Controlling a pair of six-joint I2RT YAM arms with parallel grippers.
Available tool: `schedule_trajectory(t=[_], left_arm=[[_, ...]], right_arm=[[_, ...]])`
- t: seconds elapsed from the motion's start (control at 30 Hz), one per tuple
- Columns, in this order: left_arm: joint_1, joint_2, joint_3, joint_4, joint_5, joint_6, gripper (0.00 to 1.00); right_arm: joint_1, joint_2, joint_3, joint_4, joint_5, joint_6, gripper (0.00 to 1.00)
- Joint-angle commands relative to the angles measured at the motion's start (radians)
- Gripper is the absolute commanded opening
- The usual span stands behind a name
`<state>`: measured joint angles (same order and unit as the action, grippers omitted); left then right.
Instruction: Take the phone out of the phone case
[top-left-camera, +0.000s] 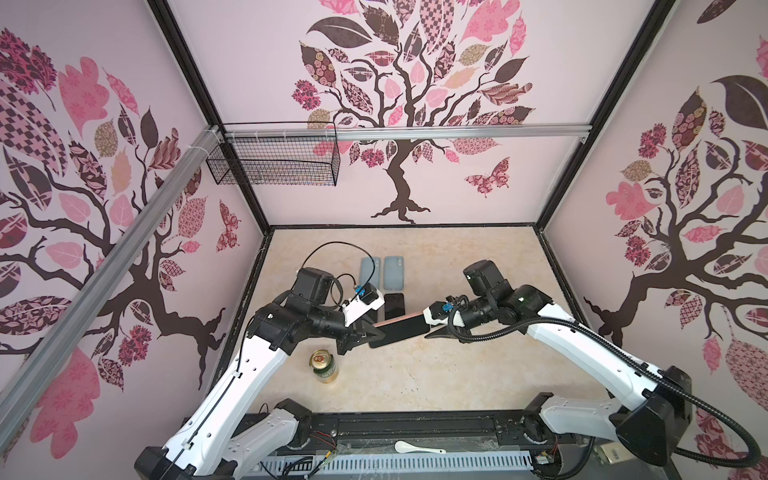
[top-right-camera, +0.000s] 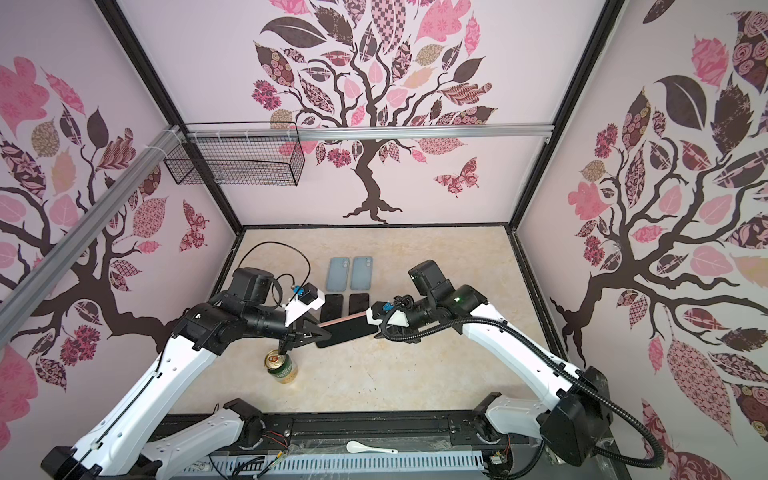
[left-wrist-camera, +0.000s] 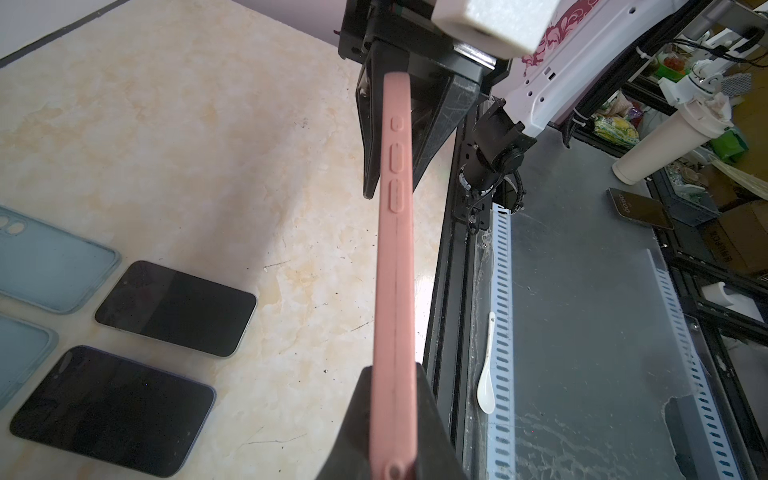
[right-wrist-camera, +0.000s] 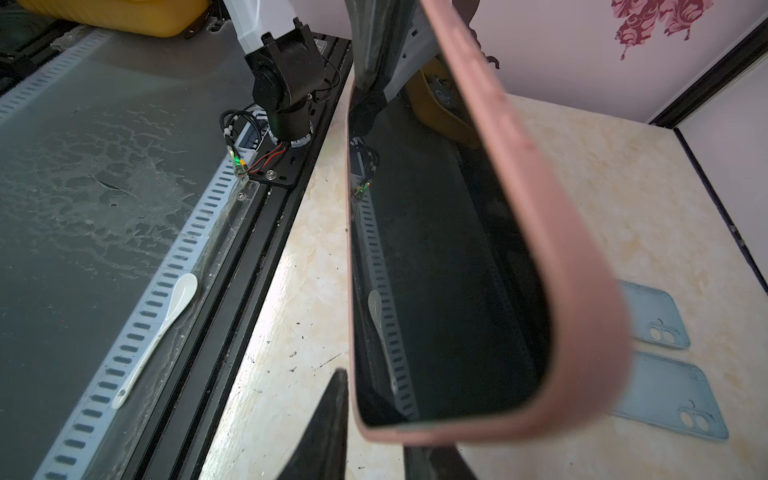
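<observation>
Your left arm holds a phone (top-left-camera: 399, 334) in its pink phone case (top-left-camera: 401, 321) above the middle of the marbled beige desk (top-left-camera: 457, 374). It is tilted, with the glossy black screen facing 6 o'clock.

Your left pincer (top-left-camera: 374, 336) is clamped tight on the 9 o'clock end of the phone case. Your right pincer (top-left-camera: 428, 328) straddles the 3 o'clock end, but it only brackets it and does not pinch it yet.

One green can (top-left-camera: 323, 365) with a gold top stands at 7 o'clock, near the left pincer. Two bare phones (top-right-camera: 333, 307), flat black slabs, lie side by side at 12 o'clock just behind the held one. Two empty cases (top-right-camera: 337, 274), blue-grey with rounded corners, lie beyond them.

One white spoon (top-left-camera: 417, 447) rests on the front rail at 6 o'clock. One black wire basket (top-left-camera: 274, 162) hangs on the back wall at 11 o'clock.
</observation>
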<state>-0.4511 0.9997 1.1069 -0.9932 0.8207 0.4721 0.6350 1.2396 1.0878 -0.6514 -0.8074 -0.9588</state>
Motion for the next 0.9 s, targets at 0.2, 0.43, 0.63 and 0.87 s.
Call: schedule_trajectory(t=[0.2, 0.43, 0.63, 0.87], left_arm=[[0.003, -0.003, 0.051, 0.030, 0.024, 0.013, 0.00], [0.003, -0.004, 0.051, 0.027, 0.028, 0.014, 0.00], [0.002, 0.007, 0.062, -0.008, 0.045, 0.043, 0.00], [0.001, 0.006, 0.062, -0.010, 0.039, 0.044, 0.00]], right_arm=[[0.016, 0.021, 0.046, -0.041, -0.055, -0.006, 0.21], [0.017, 0.021, 0.045, -0.045, -0.065, -0.003, 0.17], [0.018, 0.018, 0.046, -0.045, -0.083, 0.000, 0.23], [0.017, 0.015, 0.051, -0.048, -0.098, 0.005, 0.26]])
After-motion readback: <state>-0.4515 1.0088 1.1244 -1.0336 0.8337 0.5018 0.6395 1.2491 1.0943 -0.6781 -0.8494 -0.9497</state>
